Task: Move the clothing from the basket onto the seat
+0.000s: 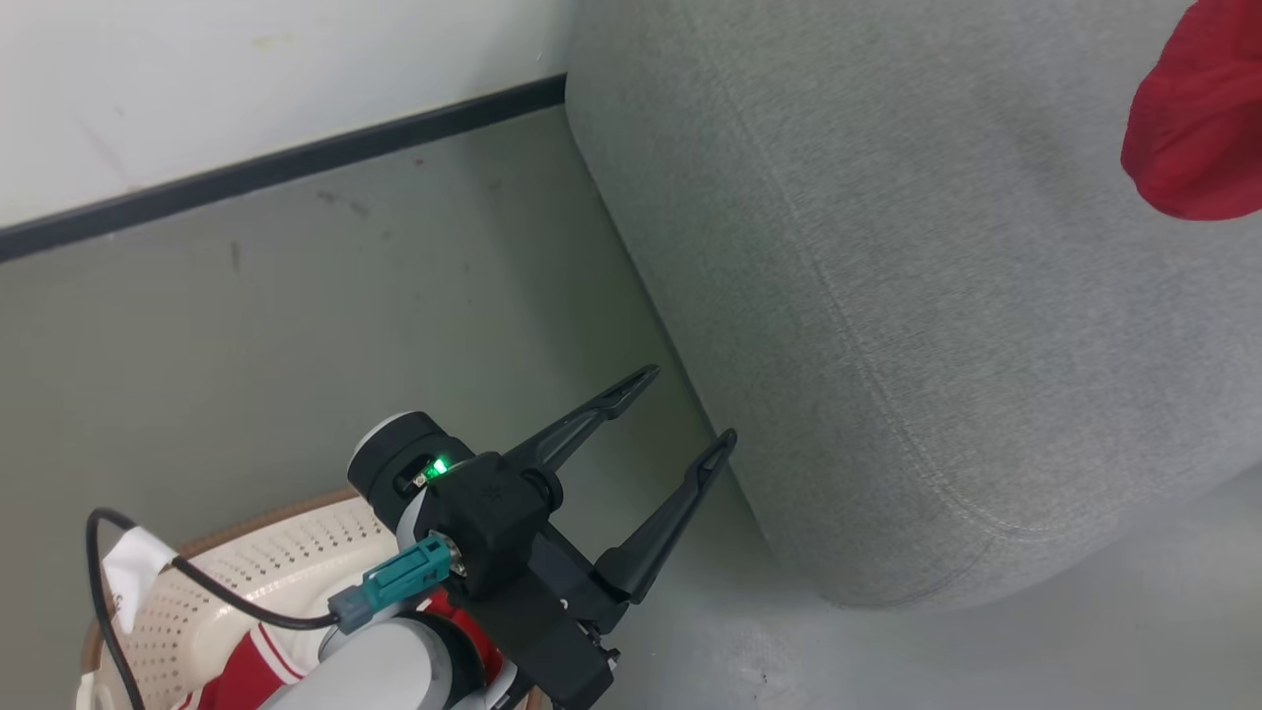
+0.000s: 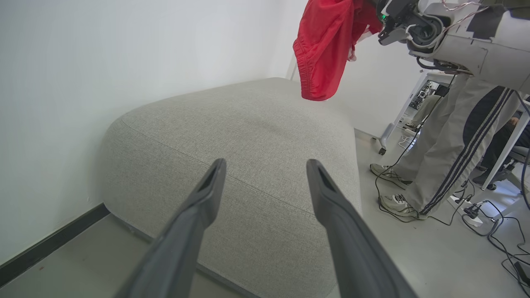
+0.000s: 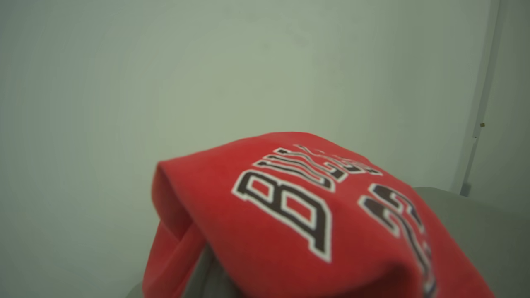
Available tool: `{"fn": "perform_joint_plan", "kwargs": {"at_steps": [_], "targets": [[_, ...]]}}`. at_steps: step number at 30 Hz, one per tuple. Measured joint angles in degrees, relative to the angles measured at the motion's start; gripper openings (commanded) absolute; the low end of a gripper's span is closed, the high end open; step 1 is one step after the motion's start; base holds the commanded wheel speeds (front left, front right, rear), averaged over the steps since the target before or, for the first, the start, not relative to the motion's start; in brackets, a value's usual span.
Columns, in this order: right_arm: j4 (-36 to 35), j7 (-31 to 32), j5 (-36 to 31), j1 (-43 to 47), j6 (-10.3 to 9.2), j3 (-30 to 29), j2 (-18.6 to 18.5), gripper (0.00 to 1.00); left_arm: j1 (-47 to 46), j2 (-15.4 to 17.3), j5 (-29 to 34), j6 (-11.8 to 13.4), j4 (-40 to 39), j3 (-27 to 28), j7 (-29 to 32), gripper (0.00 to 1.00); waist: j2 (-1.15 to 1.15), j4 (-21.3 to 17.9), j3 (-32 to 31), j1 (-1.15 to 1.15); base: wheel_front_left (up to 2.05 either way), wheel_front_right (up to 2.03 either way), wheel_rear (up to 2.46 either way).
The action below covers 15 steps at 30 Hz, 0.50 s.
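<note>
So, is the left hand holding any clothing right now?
No, the left hand is open and empty, beside the seat.

bright even light, close clothing (image 3: 290, 248) blurred

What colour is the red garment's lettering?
On the red garment, lettering is dark, white-outlined; right wrist view best.
</note>
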Motion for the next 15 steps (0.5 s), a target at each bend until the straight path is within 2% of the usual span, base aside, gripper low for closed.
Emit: {"fn": "perform_joint_plan", "kwargs": {"at_steps": [9,15], "targets": [[1.64,0.00,-1.79,-3.13,0.02,0.22,-3.19,0.00,-2.98,-0.57,0.74,-0.42,-1.98,-0.93,2.02,1.00,0.00,2.80,5.35,0.00,0.00,0.00,0.00],[2.83,0.00,-2.54,-6.07,-0.04,-2.76,-5.54,0.00,-5.36,-0.97,1.20,-0.48,-2.32,-1.09,2.70,1.00,0.00,5.02,9.13,0.01,0.00,0.00,0.00]]}}
